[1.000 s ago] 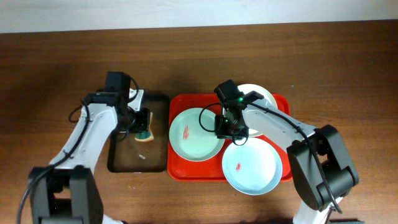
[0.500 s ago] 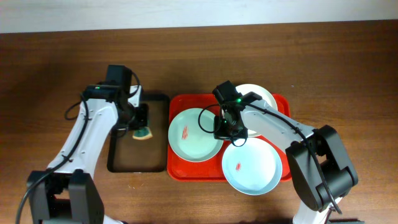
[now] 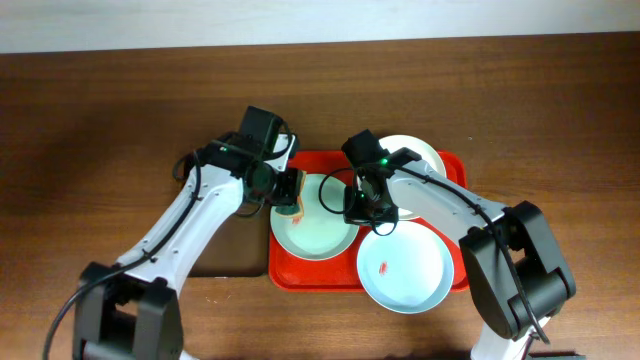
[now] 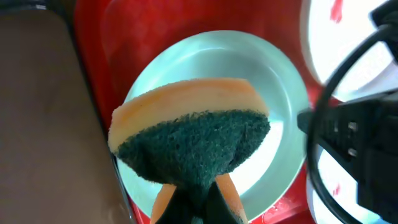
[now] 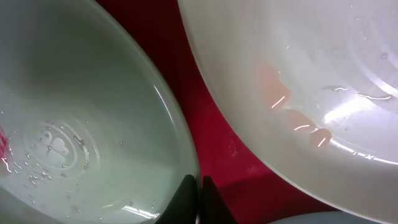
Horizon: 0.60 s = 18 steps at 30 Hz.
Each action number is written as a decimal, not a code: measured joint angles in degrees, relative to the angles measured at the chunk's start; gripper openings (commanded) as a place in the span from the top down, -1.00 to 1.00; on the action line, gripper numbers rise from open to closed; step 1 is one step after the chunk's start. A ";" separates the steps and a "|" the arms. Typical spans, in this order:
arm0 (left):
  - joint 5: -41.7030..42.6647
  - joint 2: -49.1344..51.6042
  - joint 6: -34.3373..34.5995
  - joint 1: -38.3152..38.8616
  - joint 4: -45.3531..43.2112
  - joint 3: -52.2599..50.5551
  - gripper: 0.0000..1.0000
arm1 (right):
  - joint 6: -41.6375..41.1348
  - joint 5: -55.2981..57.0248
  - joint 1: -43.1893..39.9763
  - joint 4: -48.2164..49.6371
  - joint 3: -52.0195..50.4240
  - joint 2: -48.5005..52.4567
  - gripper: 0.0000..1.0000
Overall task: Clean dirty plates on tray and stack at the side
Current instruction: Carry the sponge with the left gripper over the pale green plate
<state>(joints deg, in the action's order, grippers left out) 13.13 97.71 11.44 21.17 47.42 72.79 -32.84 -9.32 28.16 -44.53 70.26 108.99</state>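
Green sponge (image 4: 193, 146) in left pincer (image 3: 285, 188), arm stretched over mint plate (image 3: 322, 232).

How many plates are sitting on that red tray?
3. A mint green plate on the left of the tray, a white plate at its far right, a pale blue plate at its near right. None looks hidden.

The left arm (image 3: 175, 225) and right arm (image 3: 440, 197) are showing white links between bulky black joints, with thin black cables (image 3: 323, 195) looping alongside. A small green light (image 3: 384, 157) is glowing on the right wrist. The right gripper (image 5: 197, 190) is ending in slim black fingers (image 5: 210, 200).
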 measured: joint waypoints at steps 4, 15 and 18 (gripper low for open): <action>0.00 5.09 0.39 0.00 -0.68 0.00 1.00 | 0.04 0.00 0.00 0.00 0.00 0.00 0.92; 0.66 13.75 0.39 0.00 -4.04 -0.02 1.00 | 0.04 0.02 0.00 0.00 0.00 0.00 0.92; 1.53 13.75 0.39 -0.02 -3.91 0.39 1.00 | 0.04 0.02 0.00 -0.02 0.00 0.00 0.92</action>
<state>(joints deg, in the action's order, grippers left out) 14.66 111.46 11.84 21.15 43.51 73.19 -32.80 -9.30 28.16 -44.56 70.26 108.99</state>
